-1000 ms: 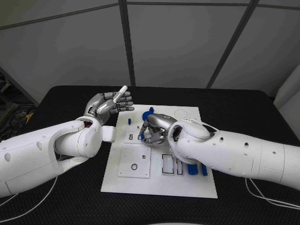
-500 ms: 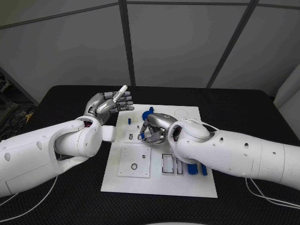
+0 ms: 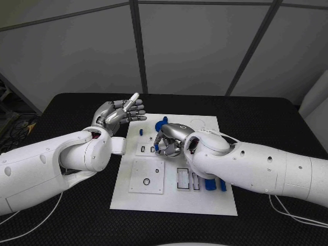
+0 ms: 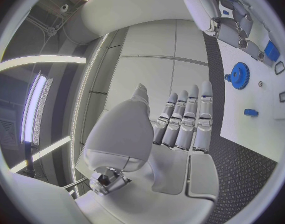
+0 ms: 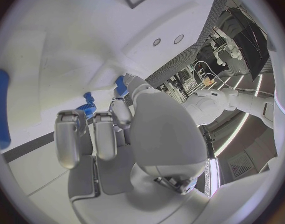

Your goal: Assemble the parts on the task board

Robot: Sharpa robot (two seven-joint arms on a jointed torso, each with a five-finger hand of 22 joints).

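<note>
Right hand (image 3: 169, 139) grasps a blue part (image 3: 156, 148) over the task board (image 3: 171, 197); left hand (image 3: 118, 114), fingers released, hovers beside the board.

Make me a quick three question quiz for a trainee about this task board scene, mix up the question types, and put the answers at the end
1. True or false: the left hand holds a blue part.
2. Multiple choice: the right hand is (A) raised above the table beside the board, (B) over the task board with its fingers at a blue part, (C) resting on the black table.
3. Fill in: in the left wrist view, the toothed round piece on the board is a blue ____.

Key: 1 false, the left hand is open and off the board's edge. 2 B. 3 gear.
</note>
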